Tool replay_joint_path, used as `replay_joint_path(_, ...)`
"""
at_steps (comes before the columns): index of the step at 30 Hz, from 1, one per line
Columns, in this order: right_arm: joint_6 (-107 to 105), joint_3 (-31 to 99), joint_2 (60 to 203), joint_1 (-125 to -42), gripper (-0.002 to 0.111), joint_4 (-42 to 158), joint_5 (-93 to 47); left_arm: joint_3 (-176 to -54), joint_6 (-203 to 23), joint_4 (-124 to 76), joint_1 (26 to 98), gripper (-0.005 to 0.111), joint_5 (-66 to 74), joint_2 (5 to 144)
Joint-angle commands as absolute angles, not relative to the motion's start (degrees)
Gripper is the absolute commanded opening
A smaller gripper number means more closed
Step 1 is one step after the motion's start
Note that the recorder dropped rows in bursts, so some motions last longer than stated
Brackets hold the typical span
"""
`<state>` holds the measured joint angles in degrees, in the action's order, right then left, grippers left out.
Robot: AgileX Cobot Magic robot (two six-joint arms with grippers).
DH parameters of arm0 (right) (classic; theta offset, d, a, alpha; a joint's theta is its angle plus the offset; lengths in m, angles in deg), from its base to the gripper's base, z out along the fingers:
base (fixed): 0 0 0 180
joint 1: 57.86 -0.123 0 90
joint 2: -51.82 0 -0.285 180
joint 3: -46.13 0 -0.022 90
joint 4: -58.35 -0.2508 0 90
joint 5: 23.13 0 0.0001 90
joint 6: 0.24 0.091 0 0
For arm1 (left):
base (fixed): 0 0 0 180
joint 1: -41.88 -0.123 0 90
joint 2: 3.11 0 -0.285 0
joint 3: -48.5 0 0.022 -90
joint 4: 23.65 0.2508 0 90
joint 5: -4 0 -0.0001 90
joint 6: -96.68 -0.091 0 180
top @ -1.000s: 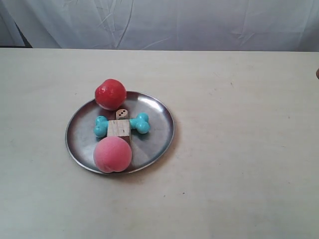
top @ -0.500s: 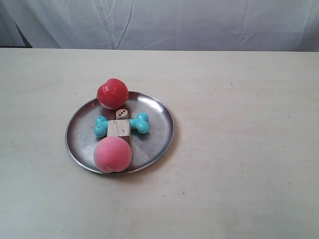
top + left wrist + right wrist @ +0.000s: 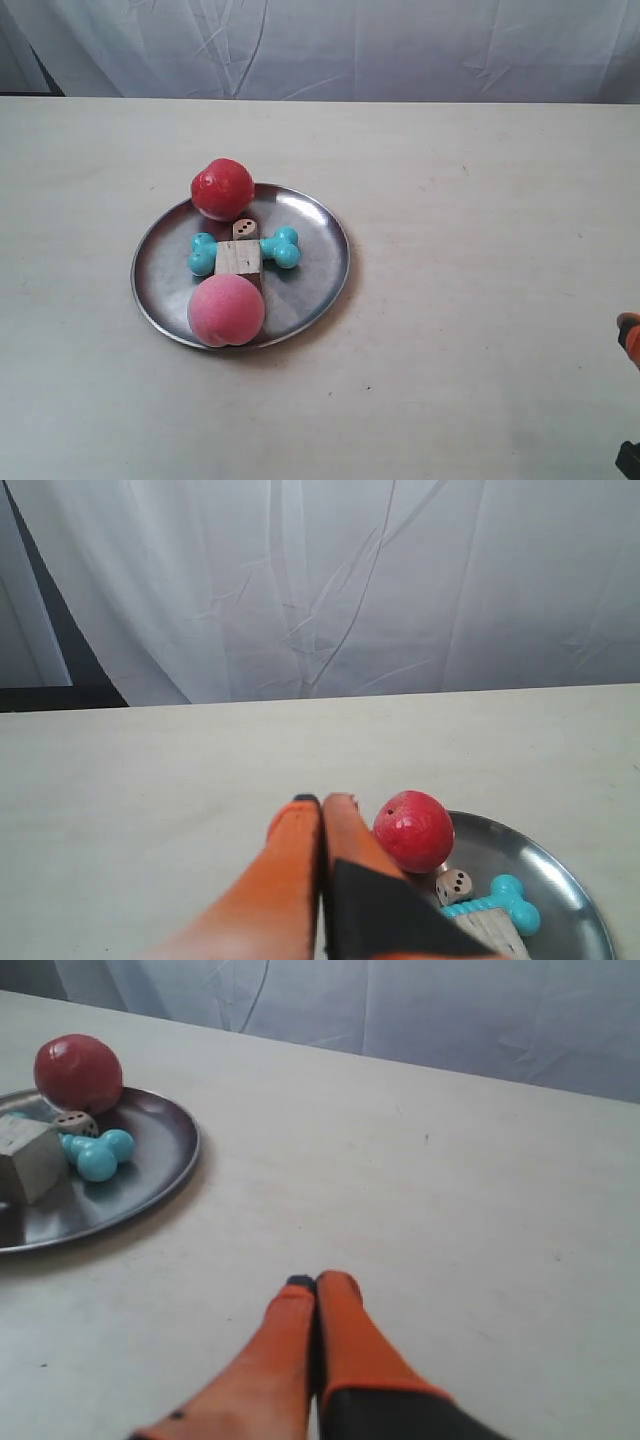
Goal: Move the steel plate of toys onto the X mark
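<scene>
The steel plate (image 3: 312, 262) lies left of the table's middle. It holds a red apple (image 3: 222, 188) on the far rim, a brown die (image 3: 245, 229), a teal bone (image 3: 283, 246), a wooden cube (image 3: 239, 258) and a pink peach (image 3: 226, 310) on the near rim. My left gripper (image 3: 320, 802) is shut and empty, and in its view the apple (image 3: 413, 830) shows just past its tips. My right gripper (image 3: 315, 1281) is shut and empty over bare table, well away from the plate (image 3: 165, 1155). I cannot make out the X mark for certain.
A white curtain (image 3: 330, 45) hangs behind the table's far edge. A tiny dark speck (image 3: 368, 388) sits on the table in front of the plate. An orange fingertip (image 3: 629, 333) of the arm at the exterior view's right pokes in at the lower right edge.
The apple rocked slightly on the rim and settled back. The orange fingertip at the exterior view's right edge left the upper right and now shows at the lower right.
</scene>
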<state>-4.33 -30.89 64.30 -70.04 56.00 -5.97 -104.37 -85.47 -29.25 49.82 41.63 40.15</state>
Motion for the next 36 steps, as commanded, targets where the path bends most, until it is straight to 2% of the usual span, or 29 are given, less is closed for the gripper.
replay_joint_path(1,-4.49,-31.08,62.8,-69.92,0.0,55.85,-6.16,-104.09,-85.44,-28.93,50.05,0.0,41.45,39.88)
replay_joint_path(21,-4.49,-31.08,62.8,-69.92,0.0,54.12,-5.9,-101.62,-85.44,-25.32,50.05,0.0,40.79,37.49)
replay_joint_path(25,-4.49,-31.08,62.8,-69.92,0.0,54.12,-5.9,-93.06,-85.32,-24.69,50.02,0.0,38.07,30.8)
replay_joint_path(32,-4.49,-31.08,62.8,-69.92,0.0,54.12,-5.9,-73.23,-85.21,-25.98,49.65,0.0,20.98,15.88)
replay_joint_path(36,-4.49,-31.08,62.8,-69.92,0.0,54.12,-5.9,-65.24,-85.21,-28.75,48.35,0.0,17.63,10.54)
